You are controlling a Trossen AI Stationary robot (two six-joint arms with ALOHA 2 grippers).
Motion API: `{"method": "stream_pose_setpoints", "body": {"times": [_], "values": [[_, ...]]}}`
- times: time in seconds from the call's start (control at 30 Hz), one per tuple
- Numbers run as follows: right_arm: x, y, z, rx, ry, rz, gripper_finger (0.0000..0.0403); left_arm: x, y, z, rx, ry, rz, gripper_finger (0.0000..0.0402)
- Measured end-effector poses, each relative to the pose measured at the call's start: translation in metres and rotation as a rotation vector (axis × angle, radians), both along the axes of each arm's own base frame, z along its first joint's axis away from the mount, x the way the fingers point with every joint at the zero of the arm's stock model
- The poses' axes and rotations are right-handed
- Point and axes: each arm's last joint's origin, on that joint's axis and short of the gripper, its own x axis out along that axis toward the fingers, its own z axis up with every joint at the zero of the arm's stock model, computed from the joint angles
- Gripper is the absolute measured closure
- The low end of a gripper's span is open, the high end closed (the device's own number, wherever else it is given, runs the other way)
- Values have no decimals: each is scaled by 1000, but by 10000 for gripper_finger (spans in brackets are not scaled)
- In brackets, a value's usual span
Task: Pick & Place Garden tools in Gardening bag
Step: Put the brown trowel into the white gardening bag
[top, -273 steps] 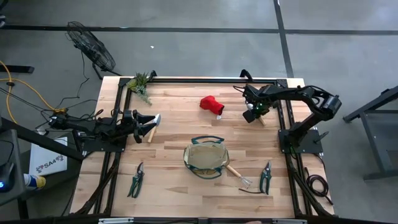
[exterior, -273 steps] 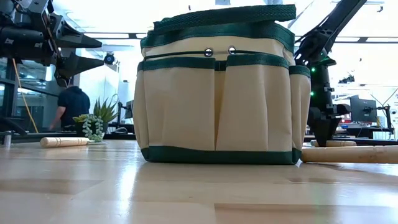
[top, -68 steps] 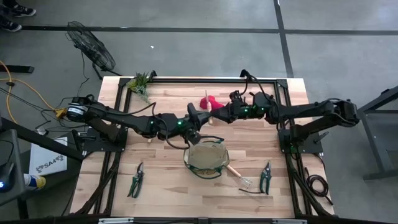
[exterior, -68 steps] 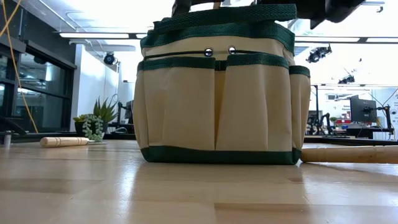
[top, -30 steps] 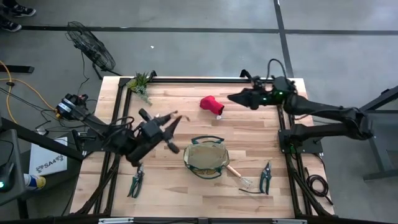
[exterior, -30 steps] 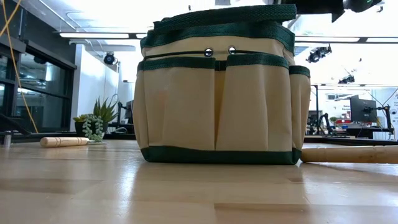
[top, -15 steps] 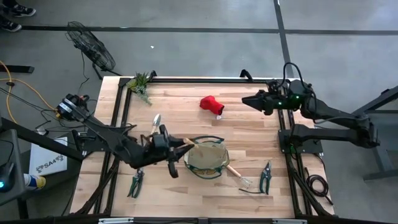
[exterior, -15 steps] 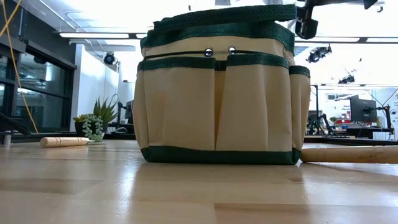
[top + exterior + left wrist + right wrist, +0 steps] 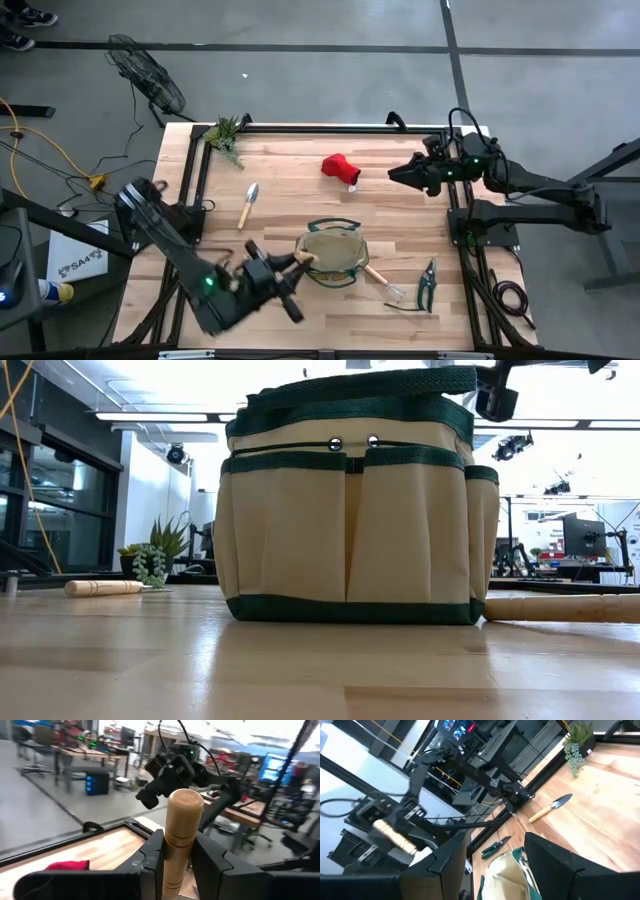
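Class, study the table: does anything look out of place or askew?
Nothing looks spilled or damaged. One oddity: the rake leans against the bag, handle touching its side. The left gripper holds a wooden handle well above the bag's height.

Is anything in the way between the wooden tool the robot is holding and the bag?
Nothing visible is. The left end effector grips a wooden-handled tool high above and to the side of the gardening bag, whose top is open. The right end effector waits far off.

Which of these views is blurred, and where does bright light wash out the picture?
Left wrist view: the room behind is smeared, while the wooden handle stays sharp. Low view: ceiling lights above the gardening bag wash out the background. High view: lighting is even, only the left arm is slightly blurred.
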Motion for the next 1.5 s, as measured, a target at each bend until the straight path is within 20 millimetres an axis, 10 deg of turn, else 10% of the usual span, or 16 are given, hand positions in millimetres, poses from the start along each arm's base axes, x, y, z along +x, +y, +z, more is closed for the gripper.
{"method": "stream_pose_setpoints", "body": {"times": [0.47, 1.5], "values": [[1, 5, -2, 7, 21, 35, 210, 62, -67, -33, 46, 56, 108, 336], [0, 5, -8, 51, 80, 32, 210, 49, -91, -65, 108, 106, 52, 336]]}}
